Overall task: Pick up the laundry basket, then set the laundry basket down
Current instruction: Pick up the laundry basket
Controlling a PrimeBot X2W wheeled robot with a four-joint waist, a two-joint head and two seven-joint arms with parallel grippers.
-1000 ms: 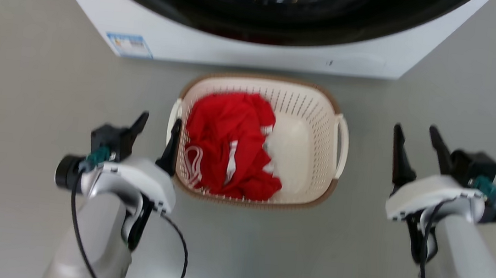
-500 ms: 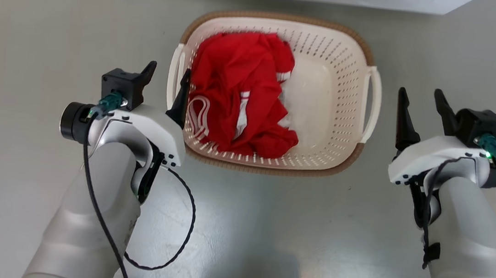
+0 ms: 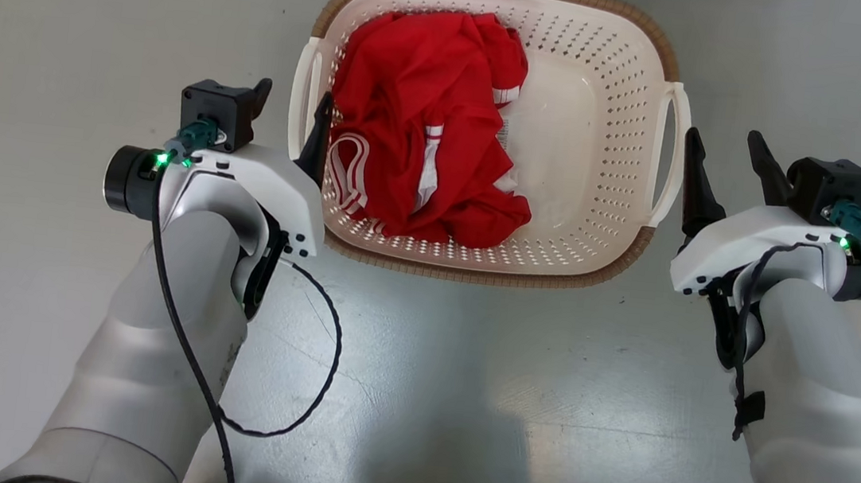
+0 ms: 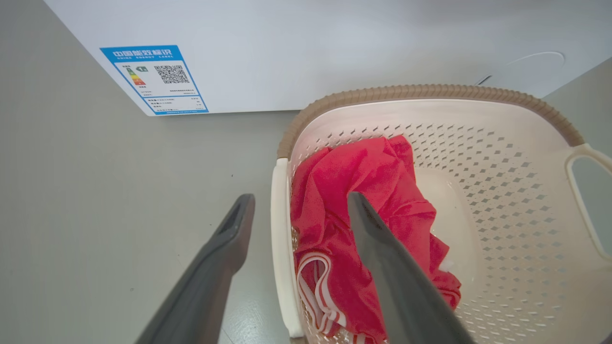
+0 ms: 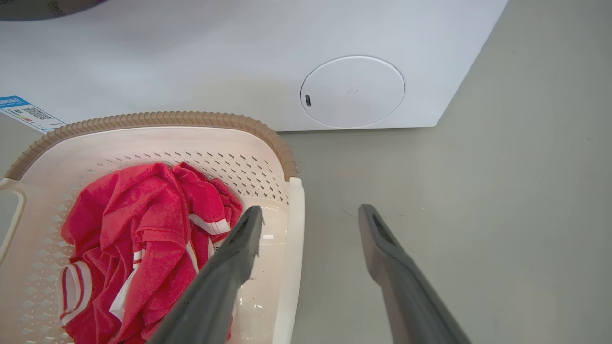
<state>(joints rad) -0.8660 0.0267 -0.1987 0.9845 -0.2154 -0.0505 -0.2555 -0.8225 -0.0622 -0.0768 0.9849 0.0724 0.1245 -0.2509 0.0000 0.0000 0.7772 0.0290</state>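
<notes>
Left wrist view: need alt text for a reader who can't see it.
The open left gripper has the basket's white handle between its fingers, one finger over the floor, the other over the red garment inside. A white washing machine with a blue label stands behind the basket.
</notes>
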